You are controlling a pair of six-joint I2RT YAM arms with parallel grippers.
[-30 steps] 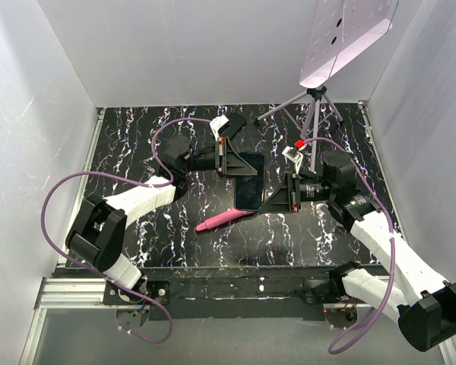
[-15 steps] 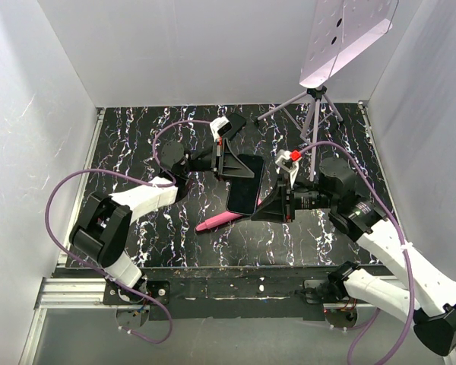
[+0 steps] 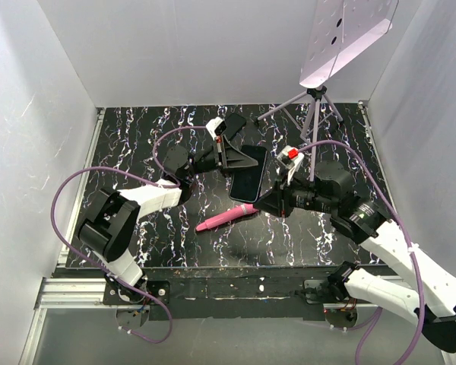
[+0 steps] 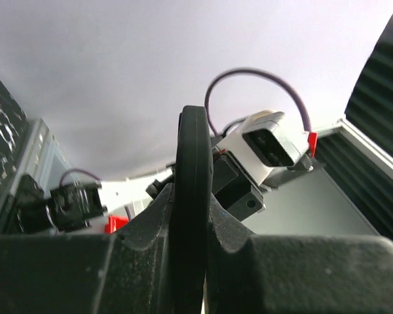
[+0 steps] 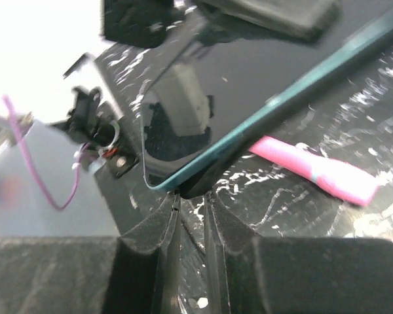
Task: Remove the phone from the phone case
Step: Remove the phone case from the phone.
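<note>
The phone, dark screen up with a teal rim, is held above the black marble table in its black case. My left gripper is shut on the case's far end; in the left wrist view the case's black edge stands upright between the jaws of that gripper. My right gripper is at the phone's near right corner. In the right wrist view the phone tilts up to the right, and the nearly closed tips of that gripper pinch its dark lower corner.
A pink pen lies on the table just below the phone; it also shows in the right wrist view. A tripod carrying a white panel stands at the back right. White walls enclose the table.
The phone has swung toward the back and tilted. My right gripper has stayed at the phone's near right corner. My left arm has shifted slightly.
</note>
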